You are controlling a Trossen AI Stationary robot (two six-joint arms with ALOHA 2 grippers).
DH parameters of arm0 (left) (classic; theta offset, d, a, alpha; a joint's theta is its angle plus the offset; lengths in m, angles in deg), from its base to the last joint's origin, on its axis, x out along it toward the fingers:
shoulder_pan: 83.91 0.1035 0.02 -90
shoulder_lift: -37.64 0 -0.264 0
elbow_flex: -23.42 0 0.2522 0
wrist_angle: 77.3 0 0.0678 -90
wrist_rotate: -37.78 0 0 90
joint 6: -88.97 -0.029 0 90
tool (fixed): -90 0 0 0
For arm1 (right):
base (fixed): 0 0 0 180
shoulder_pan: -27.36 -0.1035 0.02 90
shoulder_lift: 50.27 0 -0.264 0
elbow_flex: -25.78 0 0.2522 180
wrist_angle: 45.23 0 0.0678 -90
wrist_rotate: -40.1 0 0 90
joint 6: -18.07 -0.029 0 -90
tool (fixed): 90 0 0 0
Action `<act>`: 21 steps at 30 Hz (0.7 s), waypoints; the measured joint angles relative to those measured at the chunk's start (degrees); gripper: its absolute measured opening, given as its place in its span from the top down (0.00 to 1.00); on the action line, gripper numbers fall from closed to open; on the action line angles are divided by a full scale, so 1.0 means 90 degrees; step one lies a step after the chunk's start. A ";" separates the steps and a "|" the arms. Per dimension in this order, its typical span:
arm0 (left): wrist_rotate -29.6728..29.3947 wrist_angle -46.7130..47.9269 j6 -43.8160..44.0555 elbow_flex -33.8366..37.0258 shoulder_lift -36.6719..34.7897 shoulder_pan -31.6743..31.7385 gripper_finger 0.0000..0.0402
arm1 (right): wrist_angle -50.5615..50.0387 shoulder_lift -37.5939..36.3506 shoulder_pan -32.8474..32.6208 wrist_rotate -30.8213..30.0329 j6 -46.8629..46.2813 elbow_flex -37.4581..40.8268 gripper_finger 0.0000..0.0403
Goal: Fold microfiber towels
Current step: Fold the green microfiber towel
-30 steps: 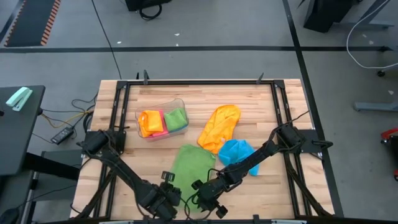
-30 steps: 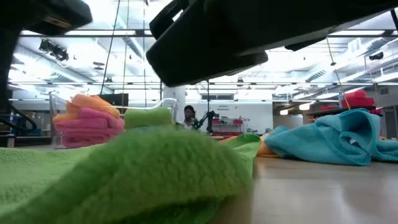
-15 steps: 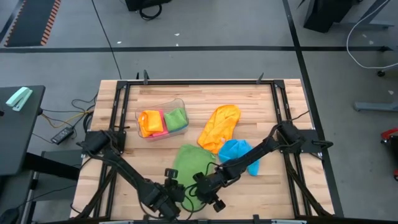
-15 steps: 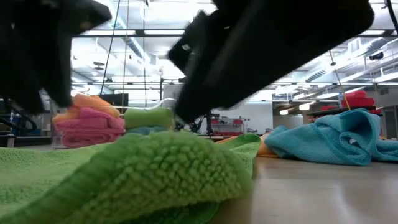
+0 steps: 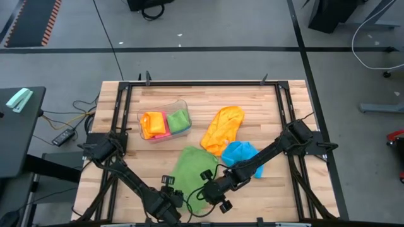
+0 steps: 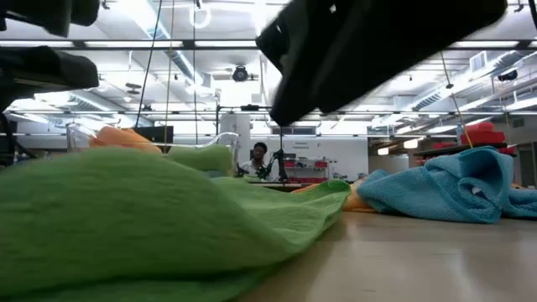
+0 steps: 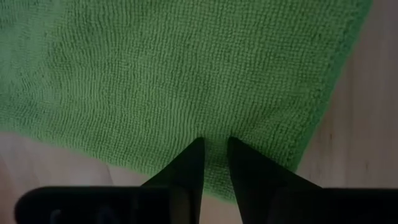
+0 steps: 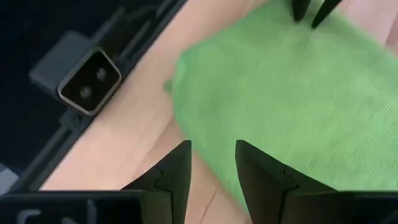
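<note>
Left gripper (image 7: 213, 144) is at green towel (image 5: 189, 170); right gripper (image 8: 211, 152), fingers apart, has shifted beside it, fold underway.

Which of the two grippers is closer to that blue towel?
The right gripper. Its arm passes right beside the blue towel, with the gripper just past it at the green towel. The left gripper sits farther off, at the green towel's near edge.

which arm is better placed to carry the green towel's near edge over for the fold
Left, probably. The left gripper has its nearly shut tips down on the green towel beside its near edge. The right gripper sits over the towel's side edge, part over bare table.
</note>
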 joint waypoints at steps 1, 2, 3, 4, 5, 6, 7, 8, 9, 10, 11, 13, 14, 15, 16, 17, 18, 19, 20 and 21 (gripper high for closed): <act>0.0017 -0.0007 -0.0016 0.0002 -0.0011 -0.0004 0.80 | -0.0007 0.0009 0.0009 -0.0021 0.0000 0.0005 0.67; 0.0048 0.0006 -0.0055 -0.0012 -0.0025 -0.0006 0.81 | 0.0009 0.0010 0.0014 -0.0028 0.0000 0.0005 0.67; 0.0067 0.0024 -0.0129 -0.0034 -0.0041 -0.0006 0.81 | 0.0037 0.0010 0.0017 -0.0028 -0.0001 0.0005 0.67; 0.0072 0.0007 -0.0148 -0.0067 -0.0067 -0.0006 0.81 | 0.0060 0.0010 0.0030 -0.0030 -0.0008 0.0003 0.67; 0.0070 -0.0014 -0.0151 -0.0104 -0.0091 -0.0009 0.81 | 0.0056 0.0010 0.0045 -0.0030 -0.0012 0.0003 0.67; 0.0070 0.0011 -0.0155 -0.0143 -0.0104 -0.0009 0.81 | 0.0026 0.0010 0.0050 -0.0030 -0.0015 0.0003 0.67; 0.0066 0.0034 -0.0159 -0.0177 -0.0106 -0.0009 0.81 | 0.0015 0.0010 0.0055 -0.0030 -0.0026 0.0003 0.67; 0.0068 0.0059 -0.0168 -0.0208 -0.0100 -0.0009 0.81 | 0.0015 0.0010 0.0055 -0.0045 -0.0023 0.0003 0.67; 0.0065 0.0070 -0.0170 -0.0234 -0.0098 -0.0030 0.81 | 0.0015 0.0010 0.0055 -0.0047 -0.0006 0.0003 0.67; 0.0062 0.0036 -0.0172 -0.0267 -0.0100 -0.0035 0.80 | 0.0012 0.0010 0.0052 -0.0047 0.0015 0.0003 0.67; 0.0054 -0.0074 -0.0174 -0.0280 -0.0101 -0.0033 0.80 | -0.0004 0.0010 0.0051 -0.0052 0.0023 0.0003 0.67; 0.0035 -0.0234 -0.0311 -0.0278 -0.0101 -0.0033 0.79 | -0.0042 0.0010 0.0050 -0.0086 0.0057 0.0003 0.67; 0.0003 -0.0335 -0.0376 -0.0277 -0.0101 -0.0033 0.78 | -0.0044 0.0010 0.0052 -0.0099 0.0074 0.0003 0.67; -0.0037 -0.0470 -0.0482 -0.0277 -0.0101 -0.0033 0.77 | -0.0049 0.0010 0.0053 -0.0114 0.0078 0.0003 0.67; -0.0077 -0.0594 -0.0539 -0.0277 -0.0101 -0.0034 0.75 | -0.0050 0.0010 0.0055 -0.0122 0.0078 0.0003 0.67; -0.0128 -0.0691 -0.0619 -0.0277 -0.0101 -0.0036 0.73 | -0.0048 0.0010 0.0055 -0.0124 0.0078 0.0003 0.67; -0.0196 -0.0782 -0.0667 -0.0277 -0.0101 -0.0037 0.71 | -0.0048 0.0010 0.0052 -0.0122 0.0078 0.0003 0.67; -0.0268 -0.0895 -0.0706 -0.0277 -0.0101 -0.0046 0.69 | -0.0048 0.0010 0.0052 -0.0124 0.0072 0.0003 0.67; -0.0339 -0.0997 -0.0723 -0.0277 -0.0100 -0.0069 0.66 | -0.0050 0.0010 0.0052 -0.0123 0.0049 0.0003 0.67; -0.0396 -0.1056 -0.0727 -0.0277 -0.0101 -0.0086 0.64 | -0.0052 0.0010 0.0052 -0.0125 0.0029 0.0003 0.67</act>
